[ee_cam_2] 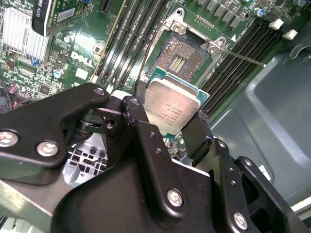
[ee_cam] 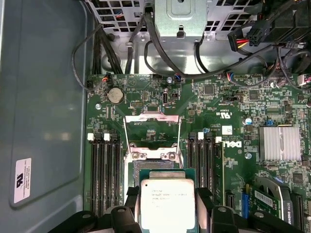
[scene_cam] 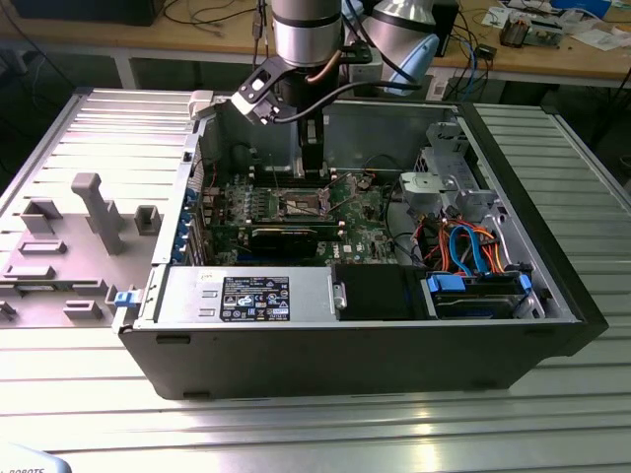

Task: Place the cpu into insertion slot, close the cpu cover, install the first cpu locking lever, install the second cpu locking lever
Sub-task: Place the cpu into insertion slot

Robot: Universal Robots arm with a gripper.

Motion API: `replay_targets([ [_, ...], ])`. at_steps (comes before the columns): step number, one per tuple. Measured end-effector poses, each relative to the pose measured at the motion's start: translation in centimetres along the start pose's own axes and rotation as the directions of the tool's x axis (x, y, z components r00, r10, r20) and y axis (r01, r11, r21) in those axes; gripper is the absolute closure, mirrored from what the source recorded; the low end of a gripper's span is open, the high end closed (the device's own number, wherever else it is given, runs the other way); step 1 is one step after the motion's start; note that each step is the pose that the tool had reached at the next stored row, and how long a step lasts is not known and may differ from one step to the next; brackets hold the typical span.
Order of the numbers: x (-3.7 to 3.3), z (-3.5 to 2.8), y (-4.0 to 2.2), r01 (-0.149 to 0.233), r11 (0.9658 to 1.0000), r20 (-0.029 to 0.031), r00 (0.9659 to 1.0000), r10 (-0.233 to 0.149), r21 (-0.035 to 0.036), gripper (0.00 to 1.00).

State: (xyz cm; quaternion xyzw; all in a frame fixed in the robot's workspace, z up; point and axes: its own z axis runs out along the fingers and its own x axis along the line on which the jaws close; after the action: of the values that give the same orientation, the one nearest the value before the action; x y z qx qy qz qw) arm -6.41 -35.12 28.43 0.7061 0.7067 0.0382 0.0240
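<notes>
Silver-grey cpu, black claw, green board.

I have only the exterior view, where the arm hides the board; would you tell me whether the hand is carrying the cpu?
Observer: Yes. In both wrist views the hand grips the cpu by two opposite edges, with its metal top facing the cameras.
Operator: Thank you. Is the insertion slot free to receive it?
Observer: Yes. In the second wrist view the insertion slot is uncovered and empty, with its dark contact field bare. The cpu is not yet in it.
</notes>
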Motion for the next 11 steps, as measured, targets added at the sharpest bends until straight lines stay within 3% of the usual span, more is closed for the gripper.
replay_targets([
  [11, 0.15, 1.47, -0.19, 0.001, 1.0, -0.0025, 1.0, -0.001, -0.0007, 0.45],
])
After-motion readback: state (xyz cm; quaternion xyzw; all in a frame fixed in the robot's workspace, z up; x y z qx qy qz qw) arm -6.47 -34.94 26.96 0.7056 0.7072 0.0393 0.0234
